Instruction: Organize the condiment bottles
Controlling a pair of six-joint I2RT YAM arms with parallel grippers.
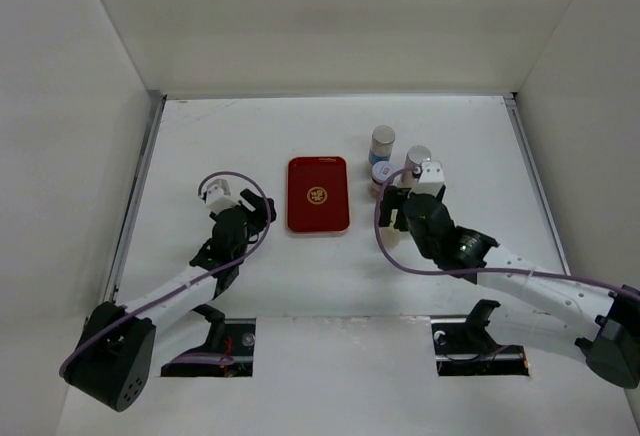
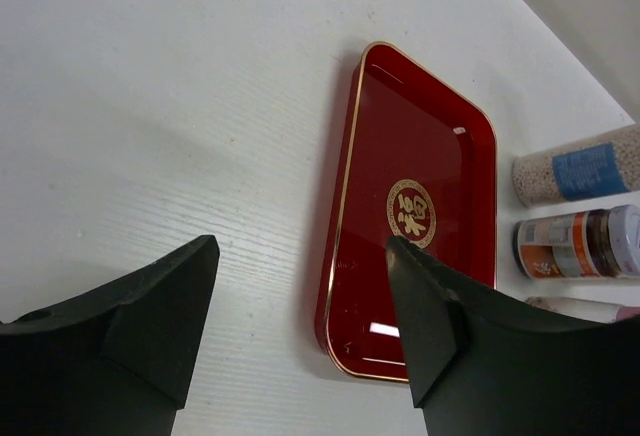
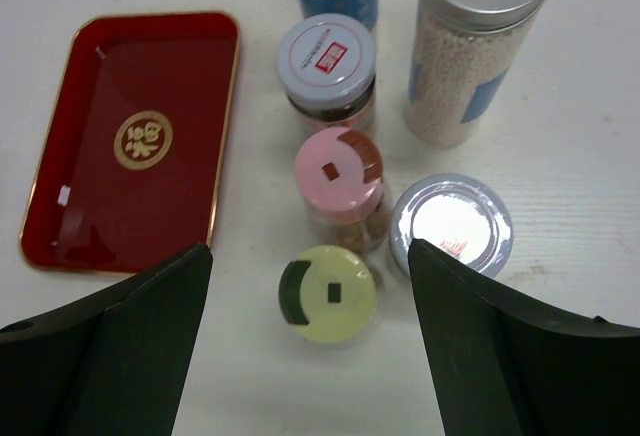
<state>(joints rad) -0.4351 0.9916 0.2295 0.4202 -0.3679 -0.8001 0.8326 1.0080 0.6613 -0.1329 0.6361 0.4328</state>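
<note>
Yellow-capped bottle (image 3: 327, 294), nearest of the cluster (image 3: 339, 174) right of the red tray (image 3: 130, 136), on the counter (image 1: 230, 136). Right tool (image 3: 308, 256) hangs over it, spread wide, lining up a grab, I'd say. Left tool (image 2: 300, 246) wide too, left of tray.

High rear overhead view; two close, down-angled wrist views; red tray (image 1: 318, 218) common to all three.

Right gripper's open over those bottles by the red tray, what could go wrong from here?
The yellow-capped bottle stands close beside the pink-capped bottle and a short whitish-lidded bottle, so the open right gripper may bump or tip a neighbour coming down. A nudged neighbour could in turn knock the tall silver-capped bottle behind, which looks likelier to topple.
</note>
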